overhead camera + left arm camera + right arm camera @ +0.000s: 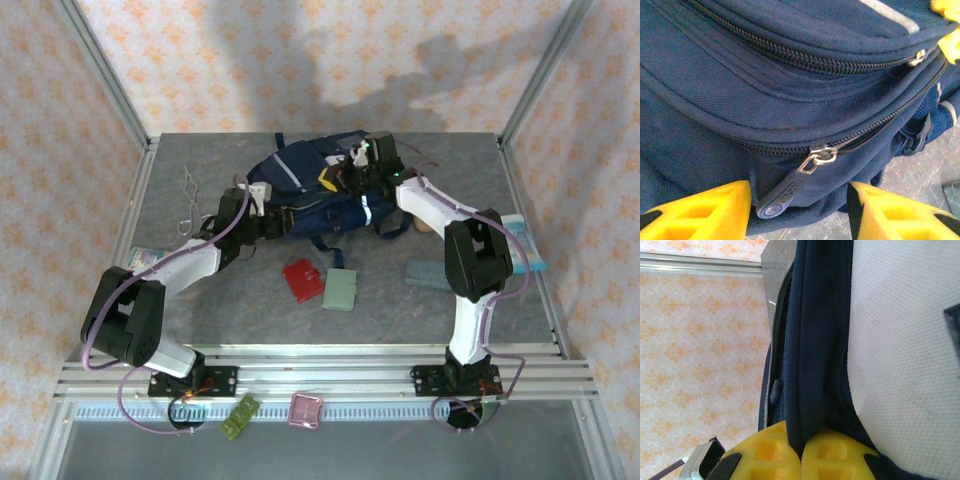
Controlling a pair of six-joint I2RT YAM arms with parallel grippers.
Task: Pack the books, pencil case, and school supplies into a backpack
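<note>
top view, backpack [300, 170]: mid-back of the table [220, 295], soft and slumped; red case [301, 279], green case [341, 290] and grey slab [428, 272] lie loose in front of it.
left wrist, left hand [800, 212]: fingers half apart either side of the zipper pull [782, 195], not clamped on it. the pull is a small stiff tab, probably the best hold.
right wrist, right hand [800, 457]: pinched tight on a fold of backpack cloth, limp but likely grippy.
across views: the pull is too small to read from above; the top view gives the layout.

Looks like a robotics lab test cell. Grey speckled tabletop [400, 310] fenced by bare silver aluminium frame posts [104, 70], closed round with cream cloth walls in orange flower print [300, 50]. Along the near edge, slotted aluminium rails [330, 362] with black robot arm bases [192, 380] bolted on.
</note>
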